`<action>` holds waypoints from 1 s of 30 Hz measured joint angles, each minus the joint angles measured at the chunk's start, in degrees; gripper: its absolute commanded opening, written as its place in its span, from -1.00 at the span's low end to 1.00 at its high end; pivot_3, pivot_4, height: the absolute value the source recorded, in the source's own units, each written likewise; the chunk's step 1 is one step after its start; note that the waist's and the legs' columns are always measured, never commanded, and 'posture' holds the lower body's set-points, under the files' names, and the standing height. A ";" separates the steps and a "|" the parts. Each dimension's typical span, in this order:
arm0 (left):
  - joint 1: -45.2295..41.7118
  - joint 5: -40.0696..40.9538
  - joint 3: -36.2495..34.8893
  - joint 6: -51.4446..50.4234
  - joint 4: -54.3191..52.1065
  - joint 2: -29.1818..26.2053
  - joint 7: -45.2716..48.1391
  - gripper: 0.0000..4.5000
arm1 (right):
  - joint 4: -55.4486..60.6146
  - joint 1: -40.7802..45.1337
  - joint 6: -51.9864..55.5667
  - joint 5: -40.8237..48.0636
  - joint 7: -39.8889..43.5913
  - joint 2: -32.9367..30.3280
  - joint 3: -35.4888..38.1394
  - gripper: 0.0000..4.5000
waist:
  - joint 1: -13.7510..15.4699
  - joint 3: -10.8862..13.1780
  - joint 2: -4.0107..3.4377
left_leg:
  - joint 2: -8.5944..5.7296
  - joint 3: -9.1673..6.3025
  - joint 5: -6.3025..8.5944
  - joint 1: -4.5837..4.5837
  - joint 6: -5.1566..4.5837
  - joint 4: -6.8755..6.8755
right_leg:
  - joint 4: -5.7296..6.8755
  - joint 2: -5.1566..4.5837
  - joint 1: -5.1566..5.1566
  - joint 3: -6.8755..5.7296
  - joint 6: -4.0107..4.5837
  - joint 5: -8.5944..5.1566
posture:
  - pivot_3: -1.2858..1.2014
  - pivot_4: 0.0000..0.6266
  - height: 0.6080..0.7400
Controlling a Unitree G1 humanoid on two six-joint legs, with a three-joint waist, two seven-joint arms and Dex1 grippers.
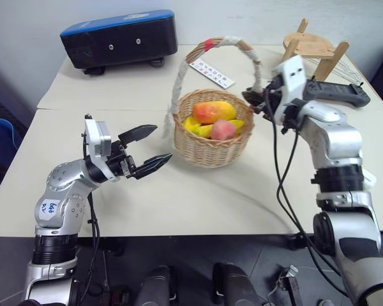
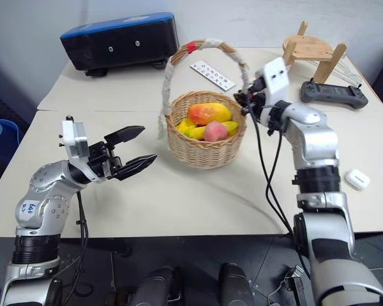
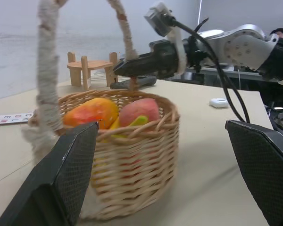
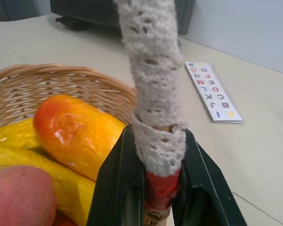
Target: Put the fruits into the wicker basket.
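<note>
Right gripper is clamped on the foot of the wicker basket handle, mid-frame; mango, peach and banana lie inside. Left gripper, lower left, gapes empty. Any lift should go straight up and slow (basket may swing).

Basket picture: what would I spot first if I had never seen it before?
The wicker basket in the middle of the table, piled with a mango, a peach and yellow fruit. Then the right gripper, shut on the basket's handle, and the left gripper open beside it.
</note>
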State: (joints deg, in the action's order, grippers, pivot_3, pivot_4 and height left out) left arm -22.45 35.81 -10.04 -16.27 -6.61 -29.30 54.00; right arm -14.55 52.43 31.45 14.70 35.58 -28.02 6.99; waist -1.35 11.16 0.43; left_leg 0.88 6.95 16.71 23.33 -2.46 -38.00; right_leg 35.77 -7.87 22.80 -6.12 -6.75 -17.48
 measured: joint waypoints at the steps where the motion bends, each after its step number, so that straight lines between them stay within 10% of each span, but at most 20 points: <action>1: -0.06 0.00 0.14 0.00 0.25 0.04 0.21 1.00 | 4.58 -2.19 2.23 0.83 -2.18 -0.65 2.52 -0.86 | 0.13 0.00 0.00 | 0.00 -0.03 0.00 0.01 0.00 0.00 | -0.02 -0.01 0.00 -0.02 0.00 0.00 | 0.03 -0.52 1.00; 10: -1.37 -0.04 2.13 0.01 1.75 0.78 2.19 1.00 | 27.32 -16.80 13.60 -0.33 -23.19 -3.26 22.19 -0.86 | 1.02 0.00 -0.01 | 0.01 0.14 0.00 -0.03 0.01 0.01 | -0.08 0.05 0.00 0.09 0.01 0.00 | 0.03 -0.52 1.00; 20: -4.61 -0.99 3.31 0.82 5.59 1.92 3.80 1.00 | 27.51 -22.35 12.45 -4.94 -35.17 -1.33 27.18 -0.86 | 0.72 0.01 -0.05 | 0.05 0.22 -0.02 -0.05 -0.01 0.01 | -0.09 0.14 0.00 0.16 0.01 0.00 | 0.03 -0.52 1.00; 30: -4.61 -1.68 3.59 1.07 6.83 1.34 4.61 1.00 | 25.91 -24.89 11.13 -0.06 -32.34 -1.18 28.13 0.63 | 1.28 0.03 -0.08 | 0.02 0.17 -0.04 -0.03 -0.05 0.01 | -0.11 0.11 -0.01 0.16 0.00 0.00 | 0.03 -0.52 1.00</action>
State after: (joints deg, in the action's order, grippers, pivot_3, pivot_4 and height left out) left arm -27.06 34.13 -6.45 -15.19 0.22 -27.96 58.61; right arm 11.36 27.54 42.59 14.64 3.24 -29.20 35.12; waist -0.07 11.19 0.35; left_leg 0.90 7.12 16.68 23.30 -2.51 -38.00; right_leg 35.66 -7.76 22.78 -5.96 -6.75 -17.49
